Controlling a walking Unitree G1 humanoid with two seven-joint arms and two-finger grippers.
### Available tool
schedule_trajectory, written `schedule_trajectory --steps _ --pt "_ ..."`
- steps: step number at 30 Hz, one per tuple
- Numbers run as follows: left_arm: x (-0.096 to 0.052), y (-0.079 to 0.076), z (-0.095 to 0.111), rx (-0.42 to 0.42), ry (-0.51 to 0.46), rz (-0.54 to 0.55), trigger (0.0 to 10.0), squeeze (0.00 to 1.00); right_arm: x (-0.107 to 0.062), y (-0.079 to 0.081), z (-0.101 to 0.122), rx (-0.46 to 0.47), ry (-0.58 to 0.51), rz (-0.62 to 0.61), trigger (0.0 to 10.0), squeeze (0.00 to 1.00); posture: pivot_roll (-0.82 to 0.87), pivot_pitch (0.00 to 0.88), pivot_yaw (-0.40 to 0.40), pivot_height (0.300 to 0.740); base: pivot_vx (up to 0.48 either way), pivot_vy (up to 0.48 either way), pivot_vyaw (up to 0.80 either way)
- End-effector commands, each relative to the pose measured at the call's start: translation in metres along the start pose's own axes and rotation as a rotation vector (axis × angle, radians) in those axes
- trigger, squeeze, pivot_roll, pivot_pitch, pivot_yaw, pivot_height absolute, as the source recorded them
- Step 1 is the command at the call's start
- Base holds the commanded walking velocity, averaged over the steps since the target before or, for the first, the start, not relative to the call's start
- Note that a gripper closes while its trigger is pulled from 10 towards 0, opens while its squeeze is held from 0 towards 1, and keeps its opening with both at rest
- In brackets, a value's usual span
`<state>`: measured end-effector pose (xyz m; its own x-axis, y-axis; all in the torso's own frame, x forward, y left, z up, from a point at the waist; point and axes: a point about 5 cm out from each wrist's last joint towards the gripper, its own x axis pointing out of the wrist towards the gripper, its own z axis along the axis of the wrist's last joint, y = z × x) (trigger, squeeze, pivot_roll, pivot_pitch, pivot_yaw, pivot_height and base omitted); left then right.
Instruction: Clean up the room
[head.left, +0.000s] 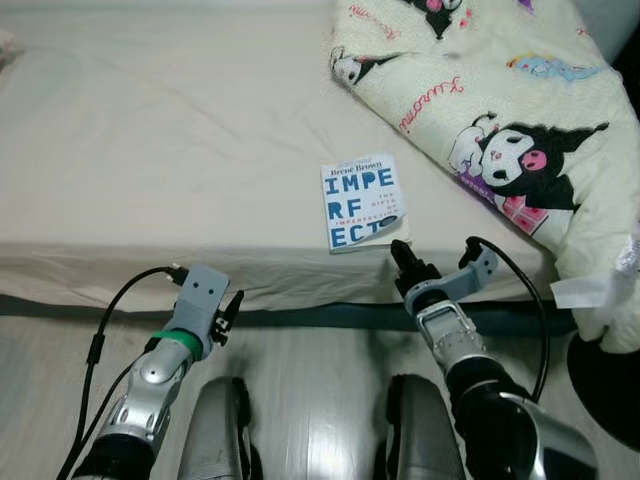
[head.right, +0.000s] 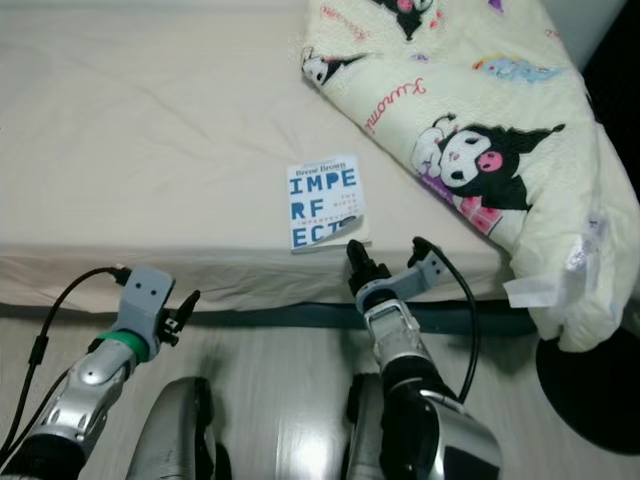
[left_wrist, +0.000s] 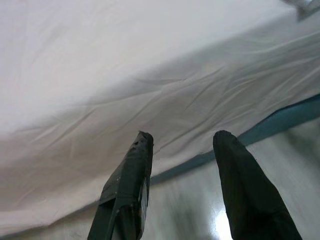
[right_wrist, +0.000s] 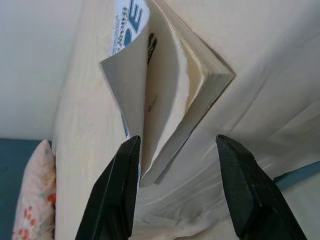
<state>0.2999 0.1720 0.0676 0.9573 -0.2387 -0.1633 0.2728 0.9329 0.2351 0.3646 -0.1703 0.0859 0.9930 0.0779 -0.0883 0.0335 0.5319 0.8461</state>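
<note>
My right gripper (right_wrist: 175, 175), fingers spread, sits at the paperback's (head.left: 363, 203) 6 o'clock corner; wrist view shows its cover lifted. Left gripper (left_wrist: 182, 165) open.

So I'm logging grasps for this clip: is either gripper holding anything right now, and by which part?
Nothing is held. The right gripper is open at the book's near corner, fingers either side but not closed. The left gripper is open before the bed.

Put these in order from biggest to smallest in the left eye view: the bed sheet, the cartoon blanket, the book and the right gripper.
1. Bed sheet, the biggest.
2. Cartoon blanket.
3. Book.
4. Right gripper, the smallest, even though it is nearer the camera than the book.
</note>
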Motion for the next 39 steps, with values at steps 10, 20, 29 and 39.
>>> schedule_trajectory --steps 10,20,29,39 --pt "-0.021 0.013 0.008 -0.01 0.006 0.018 10.0 0.0 0.002 0.002 0.011 0.025 -0.033 0.023 10.0 0.0 0.23 0.303 0.173 0.57 0.0 0.0 0.0" --pt "-0.043 0.021 0.018 -0.005 0.019 0.037 10.0 0.0 0.008 0.016 0.03 -0.019 -0.077 0.098 10.0 0.0 0.27 0.353 0.191 0.57 0.0 0.0 0.0" --pt "-0.05 0.019 0.02 -0.006 0.047 0.03 10.0 0.0 0.012 0.033 0.036 -0.045 -0.092 0.234 10.0 0.0 0.27 0.35 0.196 0.57 0.0 0.0 0.0" --pt "-0.052 0.016 0.025 -0.013 0.069 0.021 10.0 0.0 0.014 0.033 0.047 -0.03 -0.124 0.206 10.0 0.0 0.27 0.343 0.196 0.57 0.0 0.0 0.0"
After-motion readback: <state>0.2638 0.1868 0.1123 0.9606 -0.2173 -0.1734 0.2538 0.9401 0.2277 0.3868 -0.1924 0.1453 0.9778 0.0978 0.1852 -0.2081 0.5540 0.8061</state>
